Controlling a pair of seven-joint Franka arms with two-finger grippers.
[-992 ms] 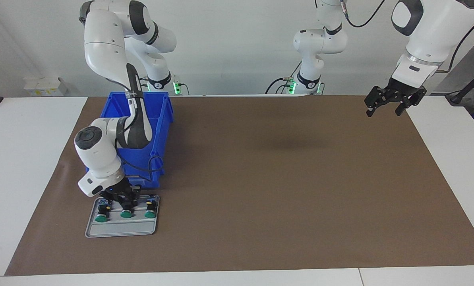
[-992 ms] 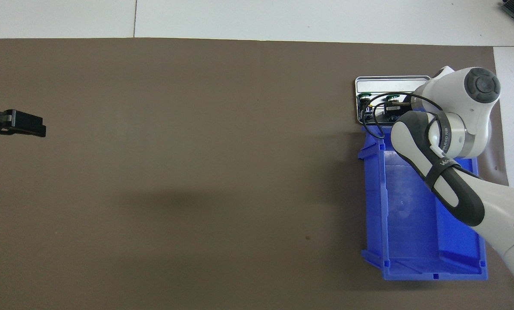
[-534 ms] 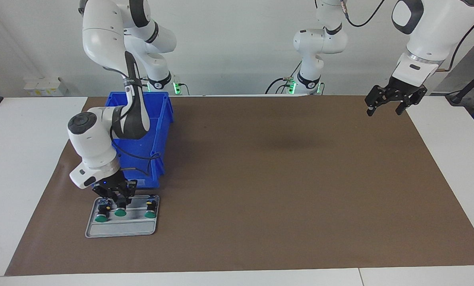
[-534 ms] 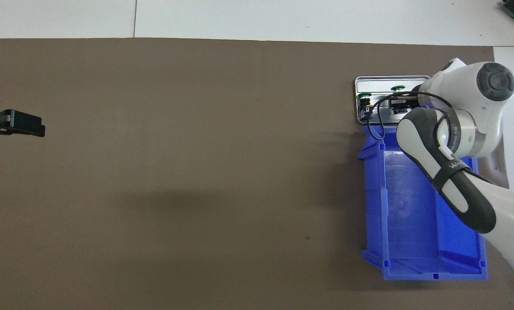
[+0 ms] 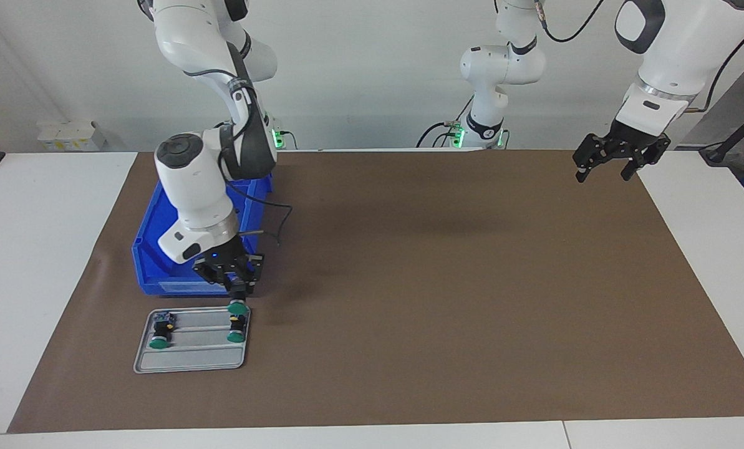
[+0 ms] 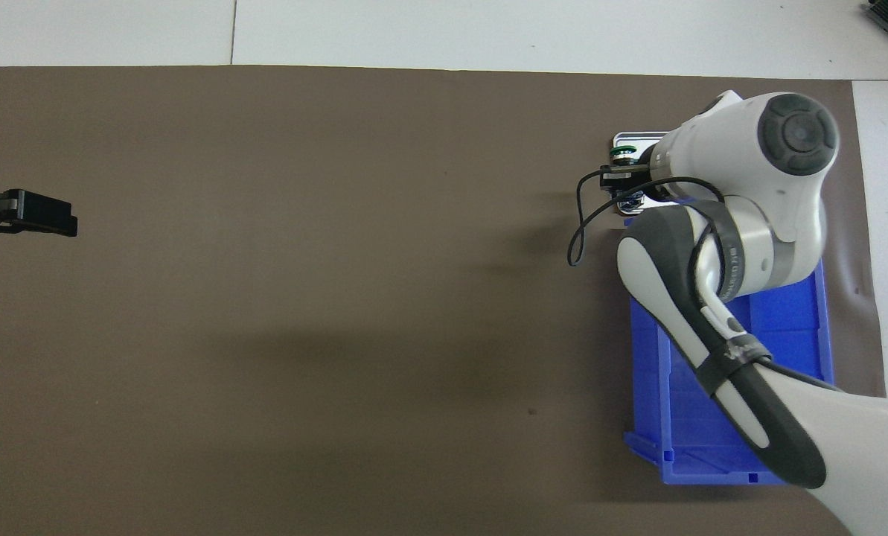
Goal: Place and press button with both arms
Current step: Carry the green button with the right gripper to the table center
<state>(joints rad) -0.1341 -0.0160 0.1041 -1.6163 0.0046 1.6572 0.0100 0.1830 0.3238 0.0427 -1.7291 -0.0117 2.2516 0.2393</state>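
The mat (image 5: 446, 299) covering the table looks matt brown, like paper or felt, smooth and faintly creased at one edge. The bin (image 5: 153, 249) is glossy blue plastic and the tray (image 5: 191, 360) dull grey metal. The arms (image 5: 197, 181) have smooth, shiny white shells.

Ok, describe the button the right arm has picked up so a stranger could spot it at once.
Start at the blue bin at the right arm's end of the table; the grey tray lies just farther from the robots. The right gripper hangs over the tray's edge, shut on the held button, green cap pointing sideways, away from the robots. Unlike the two buttons lying in the tray, it is up in the air.
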